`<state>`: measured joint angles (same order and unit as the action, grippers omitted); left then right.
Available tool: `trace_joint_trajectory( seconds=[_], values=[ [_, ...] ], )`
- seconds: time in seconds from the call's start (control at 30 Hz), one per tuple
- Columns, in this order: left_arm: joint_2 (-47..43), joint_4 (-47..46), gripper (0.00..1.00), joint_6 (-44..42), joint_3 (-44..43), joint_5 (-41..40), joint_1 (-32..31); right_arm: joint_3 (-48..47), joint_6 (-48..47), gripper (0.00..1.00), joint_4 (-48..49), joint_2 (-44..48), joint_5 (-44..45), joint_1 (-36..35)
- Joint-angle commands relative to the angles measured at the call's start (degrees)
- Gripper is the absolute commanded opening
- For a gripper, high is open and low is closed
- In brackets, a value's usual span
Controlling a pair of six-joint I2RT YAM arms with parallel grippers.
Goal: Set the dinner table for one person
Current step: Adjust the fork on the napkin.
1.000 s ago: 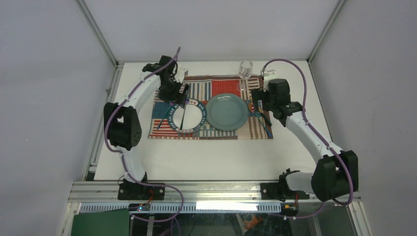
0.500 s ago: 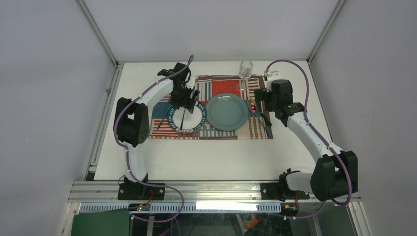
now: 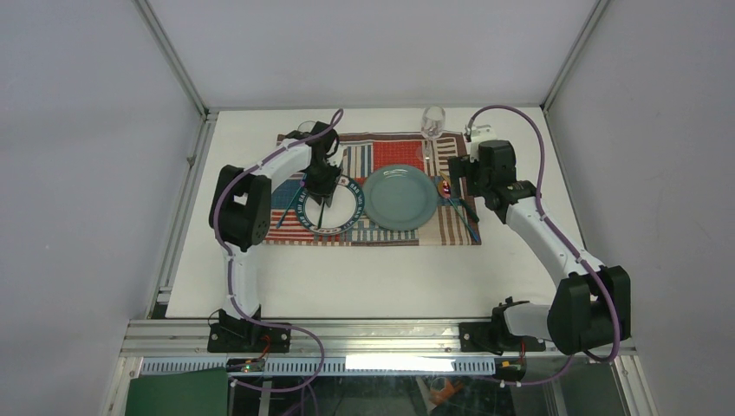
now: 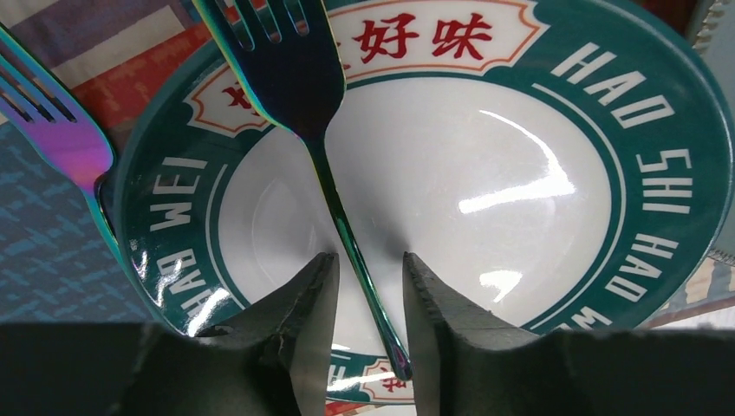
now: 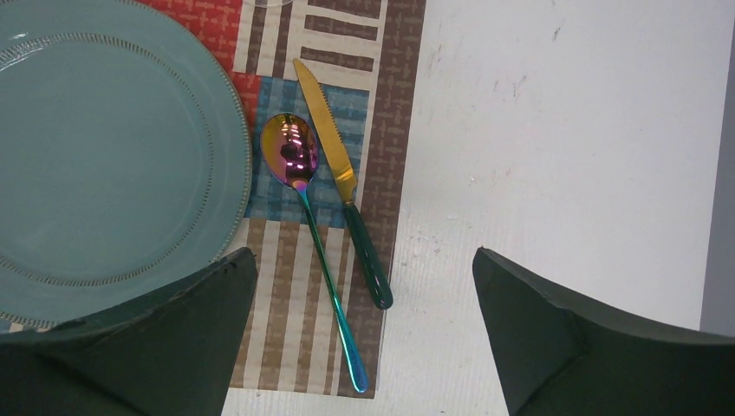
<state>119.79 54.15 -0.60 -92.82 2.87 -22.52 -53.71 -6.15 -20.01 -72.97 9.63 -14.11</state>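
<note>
Left of centre on the white table (image 3: 364,277): left pincer (image 4: 368,260) low over lettered plate (image 4: 607,113), jaws part-way apart astride fork (image 4: 295,69) handle, not clamped | right pincer (image 5: 362,253) spread wide, holding nothing, above spoon (image 5: 290,147) and knife (image 5: 325,113) at placemat (image 5: 394,104) right edge | white table surface runs rightward from there.

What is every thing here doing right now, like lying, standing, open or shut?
Dark fork, lying across the lettered plate.
Left fingers, slightly apart, straddling that fork's handle.
Purple fork, lying beside that plate.
Blue plate, flat, empty.
Knife, lying flat.
Spoon, lying flat beside it.
Wine glass, standing upright.
Right fingers, wide open, holding nothing.
</note>
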Motion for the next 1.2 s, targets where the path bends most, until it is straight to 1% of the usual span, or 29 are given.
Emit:
trace_joint_trajectory(
  seconds=[0.0,0.13,0.17,0.2,0.4,0.53,0.6,0.67,0.73,0.8,0.87,0.97,1.17],
  values=[
    [-0.42,-2.11,0.28,0.89,-0.6,-0.25,-0.42,-0.31,-0.53,1.0,2.34,2.2,-0.6,0.37],
    [-2.31,-1.97,0.06,0.28,-0.75,-2.47,-0.42,-0.31,-0.59,0.99,2.17,1.9,-0.76,0.35],
    [-3.16,-2.02,0.01,0.17,-0.56,-3.61,-0.42,-0.31,-0.61,0.99,2.17,1.91,-0.65,0.38],
    [-4.04,-1.99,0.0,-0.5,-0.39,-4.23,-0.42,-0.29,-0.77,0.99,2.19,1.89,-0.73,0.37],
    [-11.17,-0.42,0.0,-2.13,1.65,-10.09,-0.25,-0.53,-0.62,0.99,2.43,1.8,-1.82,0.36],
    [-17.24,0.25,0.0,-4.24,3.69,-16.25,0.77,-0.51,-0.76,0.99,2.22,1.85,-2.0,0.4],
    [-19.47,1.44,0.0,-4.62,4.61,-15.56,3.4,-0.6,-0.63,0.99,2.26,2.16,-2.01,0.34],
    [-20.62,2.46,0.0,-5.24,5.94,-13.51,7.51,-0.52,-0.64,0.99,2.34,2.35,-2.25,0.38],
    [-20.8,2.2,0.0,-6.99,7.28,-11.96,11.91,-0.65,-0.66,1.0,2.34,2.63,-2.43,0.33],
    [-20.53,-0.53,0.0,-9.2,9.26,-11.7,14.77,-0.9,-0.63,0.99,2.41,2.69,-2.72,0.39],
    [-19.99,-3.69,0.0,-11.04,11.22,-11.4,15.32,-1.16,-0.46,0.99,2.34,2.73,-2.68,0.35],
    [-17.47,-6.9,0.0,-11.01,12.2,-11.71,15.34,-1.59,-0.29,0.99,2.68,2.94,-0.11,0.35],
    [-11.42,-9.06,0.0,-10.12,10.42,-10.26,15.37,-1.55,-1.08,1.0,3.03,4.77,-0.25,0.37]
  ],
)
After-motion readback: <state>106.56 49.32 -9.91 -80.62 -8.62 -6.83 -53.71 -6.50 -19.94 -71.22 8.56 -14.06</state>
